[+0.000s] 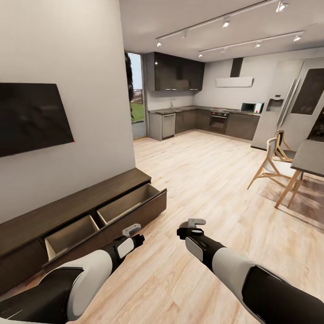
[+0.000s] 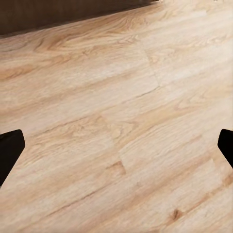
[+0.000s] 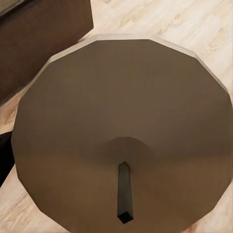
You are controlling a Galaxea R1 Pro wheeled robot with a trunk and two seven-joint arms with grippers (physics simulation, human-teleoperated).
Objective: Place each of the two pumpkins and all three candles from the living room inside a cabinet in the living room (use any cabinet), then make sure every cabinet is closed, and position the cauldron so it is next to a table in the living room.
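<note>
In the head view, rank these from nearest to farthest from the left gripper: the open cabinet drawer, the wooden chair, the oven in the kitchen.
1. Open cabinet drawer: just beyond the left gripper, on the robot's left by the wall.
2. Wooden chair: across the floor to the right, beside the table.
3. Oven: in the far kitchen run at the back.

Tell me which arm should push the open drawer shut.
Left. The left gripper hangs just off the front of the open drawer, on the cabinet's side, and its fingers are spread with nothing between them. The right gripper sits farther out over the floor.
</note>
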